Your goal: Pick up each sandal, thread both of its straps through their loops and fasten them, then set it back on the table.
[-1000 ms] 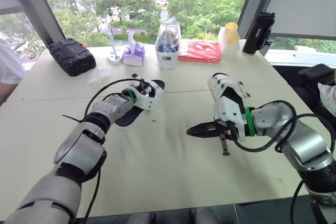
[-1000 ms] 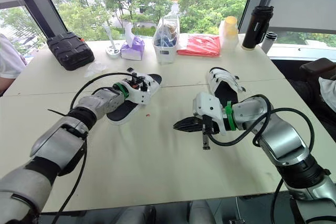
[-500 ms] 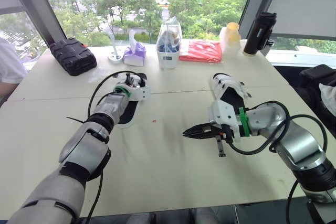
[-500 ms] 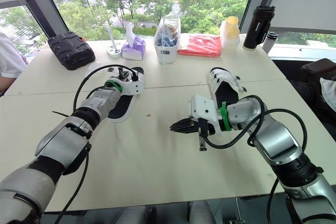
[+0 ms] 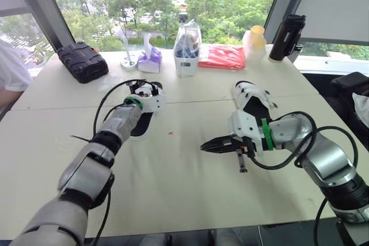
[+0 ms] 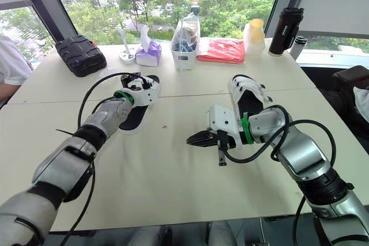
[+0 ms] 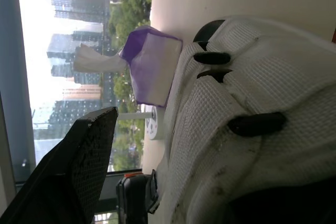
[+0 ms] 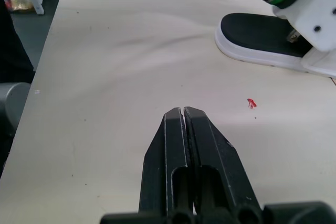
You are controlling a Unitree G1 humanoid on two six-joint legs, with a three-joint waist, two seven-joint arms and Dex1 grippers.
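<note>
Right hand point(image 8: 183, 109) holds tapered black fingers point(image 8: 207, 145) together over cream table point(image 8: 105, 77).

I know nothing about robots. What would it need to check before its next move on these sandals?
1. Right gripper ready to grasp: not ok; its fingers are shut, holding nothing.
2. Left gripper has a hold on the left sandal: not ok.
3. Left sandal's straps fastened: cannot tell.
4. Right sandal lying on the table close beyond the right gripper: ok.
</note>
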